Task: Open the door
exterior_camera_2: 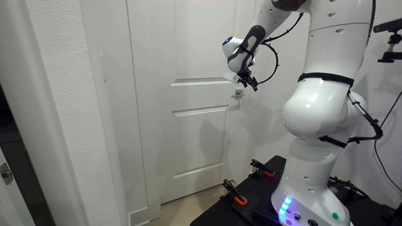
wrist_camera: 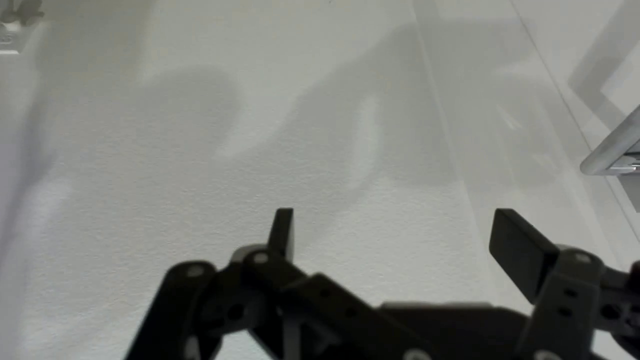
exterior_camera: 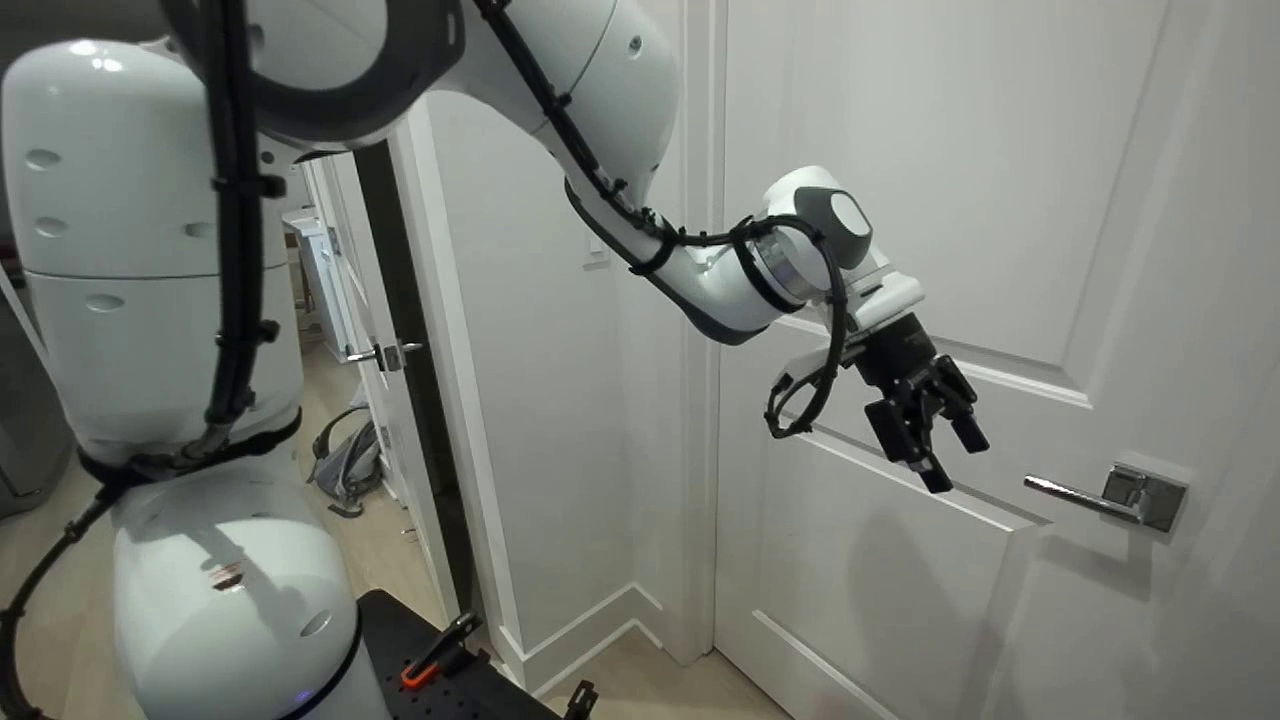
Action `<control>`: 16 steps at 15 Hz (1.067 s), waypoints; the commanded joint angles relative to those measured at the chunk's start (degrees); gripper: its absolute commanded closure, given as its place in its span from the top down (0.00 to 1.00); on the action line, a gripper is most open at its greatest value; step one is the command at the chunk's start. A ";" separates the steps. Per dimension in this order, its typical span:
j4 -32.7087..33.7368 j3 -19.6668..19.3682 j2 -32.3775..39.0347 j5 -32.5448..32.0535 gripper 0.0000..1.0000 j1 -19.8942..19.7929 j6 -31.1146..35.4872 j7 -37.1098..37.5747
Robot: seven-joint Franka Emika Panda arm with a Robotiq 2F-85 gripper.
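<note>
The white panelled door appears shut in both exterior views. Its silver lever handle sits on a square plate and points toward the hinge side. The handle also shows in an exterior view and at the right edge of the wrist view, partly cut off. My black gripper is open and empty, fingers pointing down and outward. It is apart from the handle, a little above it in both exterior views. In the wrist view the fingertips are wide apart, with wall behind them.
The arm stands on a black base table with orange-tipped clamps. A textured wall adjoins the door frame. Another door stands ajar behind the arm, with a grey backpack on the floor. A camera is mounted at right.
</note>
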 commanded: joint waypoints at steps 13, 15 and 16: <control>11.98 1.60 12.22 5.03 1.00 -1.45 -4.63 -1.26; 17.10 0.90 14.13 14.49 1.00 -3.34 -9.28 -10.50; 19.53 0.29 14.77 18.17 1.00 -3.85 -12.01 -14.10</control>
